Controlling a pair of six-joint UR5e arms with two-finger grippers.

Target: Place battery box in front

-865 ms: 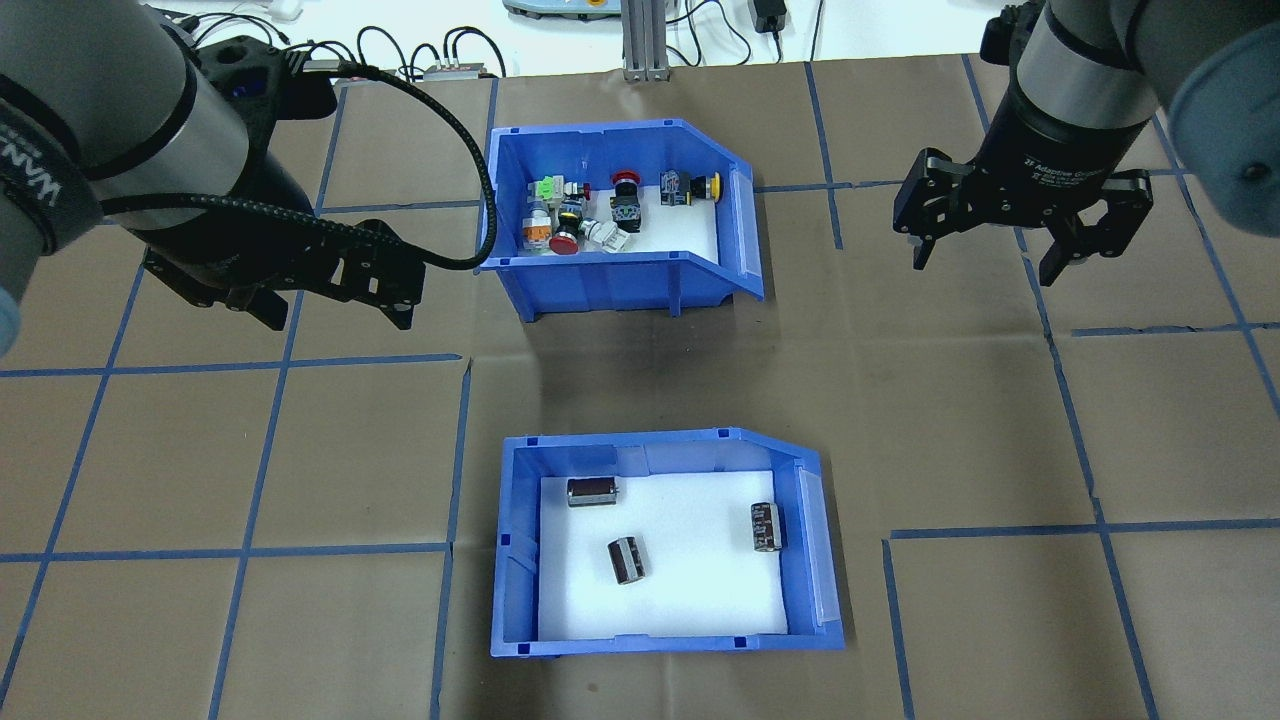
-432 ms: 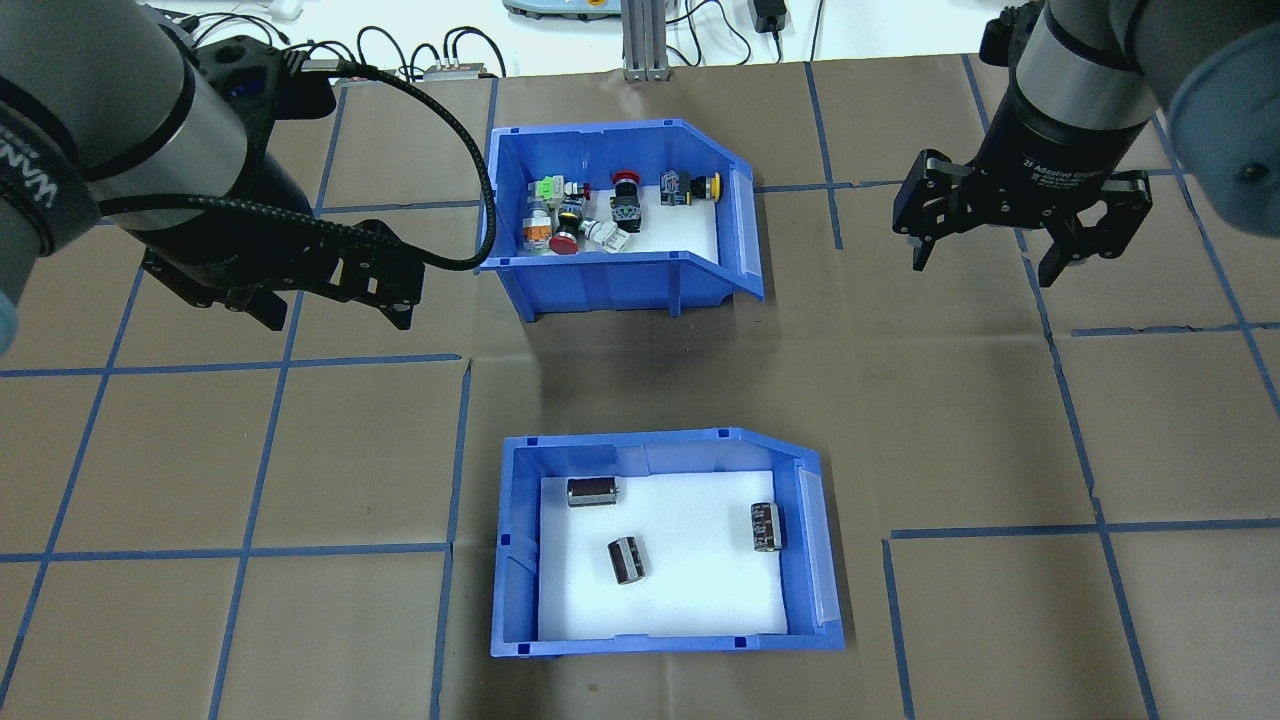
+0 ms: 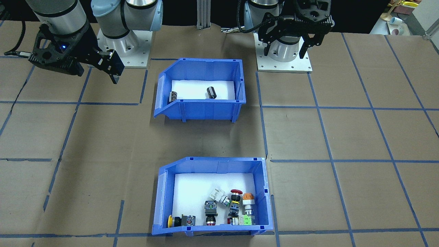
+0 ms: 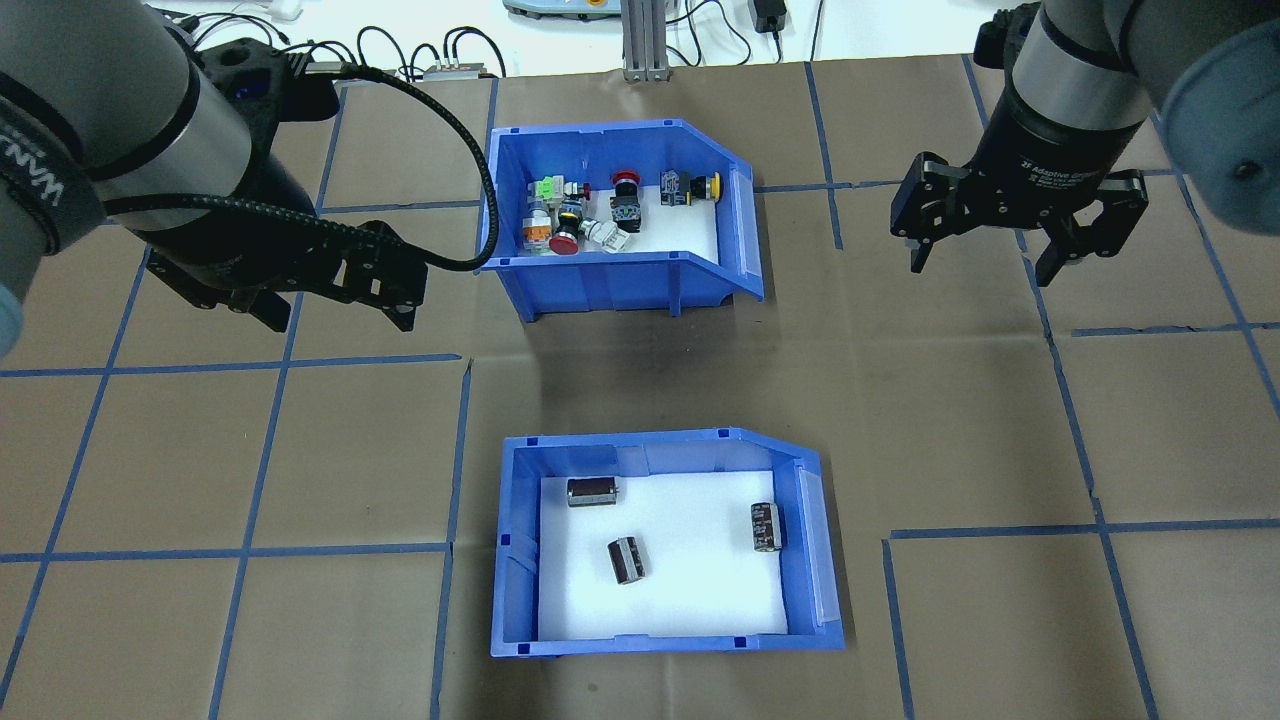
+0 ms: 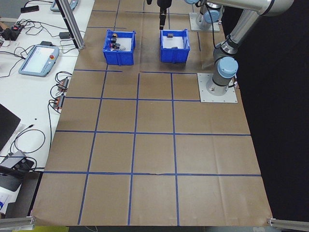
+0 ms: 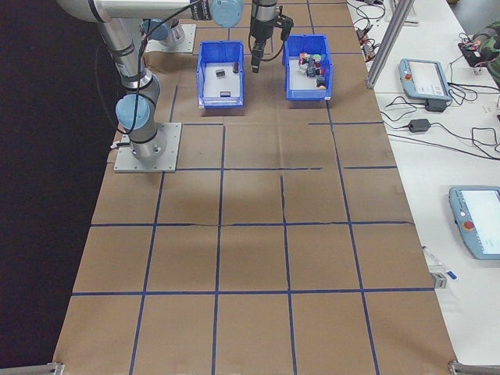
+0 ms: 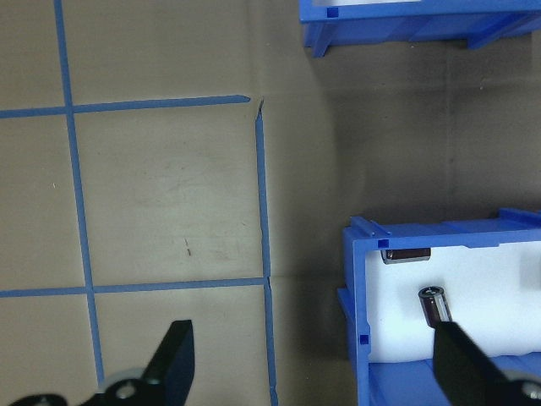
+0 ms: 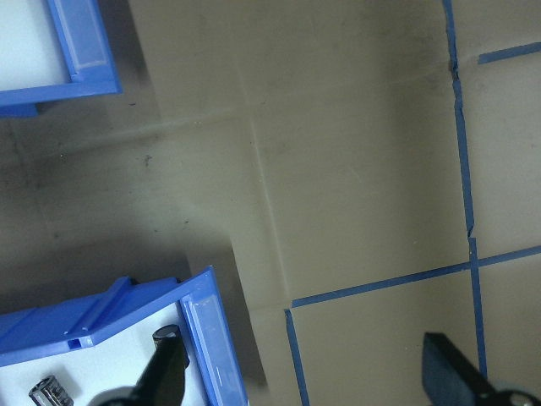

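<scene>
The battery box [image 4: 516, 560] is a blue bin with a white liner, on the near half of the table in the overhead view. Three dark cylinders [image 4: 627, 559] lie in it. It also shows as the battery box [image 3: 205, 110] close to the robot's bases in the front-facing view. My left gripper [image 4: 338, 315] hovers open and empty over the table, up and to the left of the box. My right gripper [image 4: 980, 270] hangs open and empty, up and to its right. The left wrist view has the box's corner [image 7: 355, 288] at its lower right.
A second blue bin [image 4: 620, 285] with colourful push-button switches stands on the far half of the table, between the two grippers. Blue tape lines grid the brown table cover. Cables and pendants lie past the far edge [image 4: 440, 60].
Both arms have stayed still. Neither bin has moved, and both grippers stay open.
</scene>
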